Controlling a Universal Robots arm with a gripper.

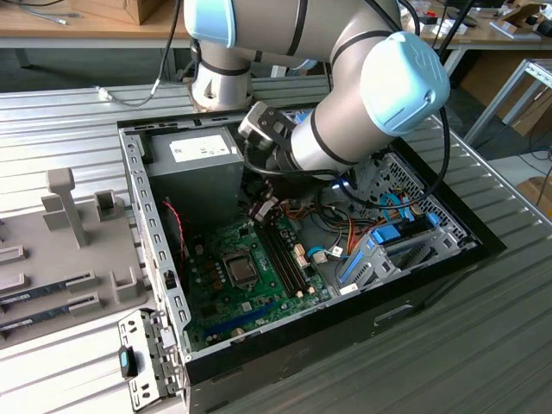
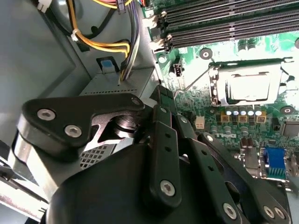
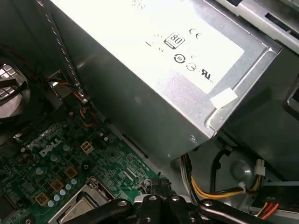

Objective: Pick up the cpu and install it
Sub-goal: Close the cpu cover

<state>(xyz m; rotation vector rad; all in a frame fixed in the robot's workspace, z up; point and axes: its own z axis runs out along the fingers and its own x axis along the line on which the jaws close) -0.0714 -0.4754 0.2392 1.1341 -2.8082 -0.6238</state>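
Observation:
The cpu (image 2: pixel 246 87), with its silvery lid, lies flat in the metal-framed socket (image 1: pixel 240 270) on the green motherboard; it is also seen in the first wrist view as cpu (image 3: pixel 78 212). My gripper (image 1: pixel 263 210) hangs inside the open computer case, above the motherboard's far edge near the power supply and apart from the socket. In both wrist views its black fingers (image 2: pixel 161 100) meet at the tips, shut with nothing between them, as the gripper (image 3: pixel 158 185) also shows.
The grey power supply (image 1: pixel 197 155) stands close beside the gripper. Memory slots (image 1: pixel 280 250) run next to the socket. Yellow and orange cables (image 3: pixel 210 191) lie near the fingers. A blue drive cage (image 1: pixel 379 246) fills the case's right side. A grey fixture tray (image 1: pixel 60 250) sits outside, at the exterior view's left.

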